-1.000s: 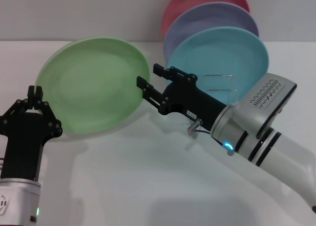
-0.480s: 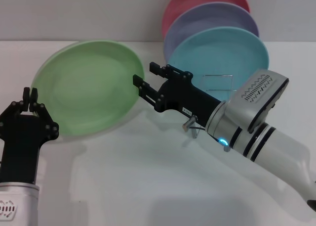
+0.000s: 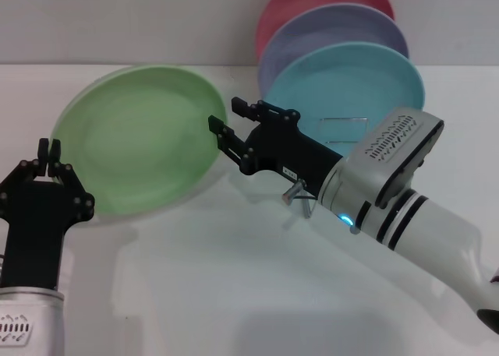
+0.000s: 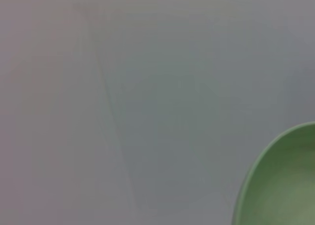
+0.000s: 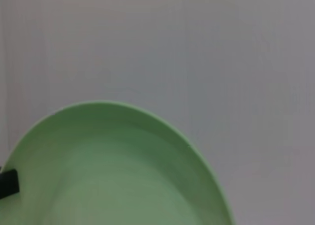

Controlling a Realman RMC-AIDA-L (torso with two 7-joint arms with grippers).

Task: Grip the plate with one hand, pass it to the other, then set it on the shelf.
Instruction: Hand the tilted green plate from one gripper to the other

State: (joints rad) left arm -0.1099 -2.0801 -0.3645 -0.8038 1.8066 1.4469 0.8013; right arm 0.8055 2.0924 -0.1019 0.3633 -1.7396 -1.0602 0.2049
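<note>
Holding green plate (image 3: 136,138) tilted, clear of table, in my left gripper (image 3: 48,149), clenched on its rim. Right gripper (image 3: 228,118) spread at opp. edge: seat rim fully betw. 2 fingers before release.

The left tool (image 3: 48,147) is held upright at the end of a black wrist, its two fingertips pressed together and pinched on the near rim of the plate (image 3: 136,142). The right tool (image 3: 231,119) is stretched out from a silver-and-white wrist, lit blue, with its fingers spread apart on either side of the plate's opposite rim.
</note>
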